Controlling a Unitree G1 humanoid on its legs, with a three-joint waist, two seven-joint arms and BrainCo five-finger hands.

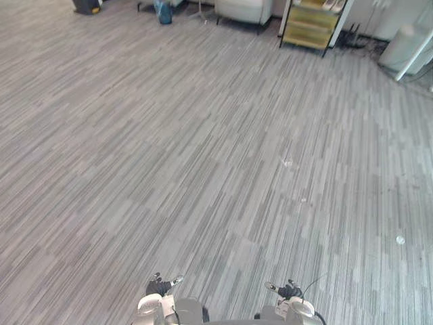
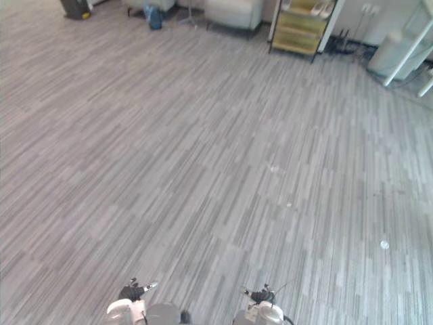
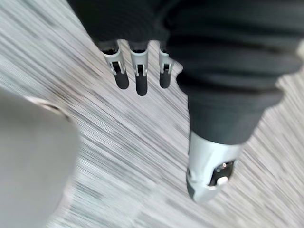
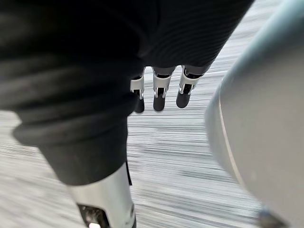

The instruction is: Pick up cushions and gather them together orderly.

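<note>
No cushions on the grey striped floor ahead, so progress cannot be judged. Left robot hand and right robot hand hang low, fingers relaxed and straight, holding nothing. At 12–1 o'clock: pale armchair, yellow shelf unit. Path clear.

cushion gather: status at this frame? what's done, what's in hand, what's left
Done: nothing gathered is on view; the grey striped carpet ahead carries no cushion. In hand: nothing. The left hand and right hand hang open over the carpet, fingers straight. Left: can't judge. Far off stand a pale armchair and a yellow shelf unit. This fits cushions lying elsewhere, or already stacked elsewhere.
</note>
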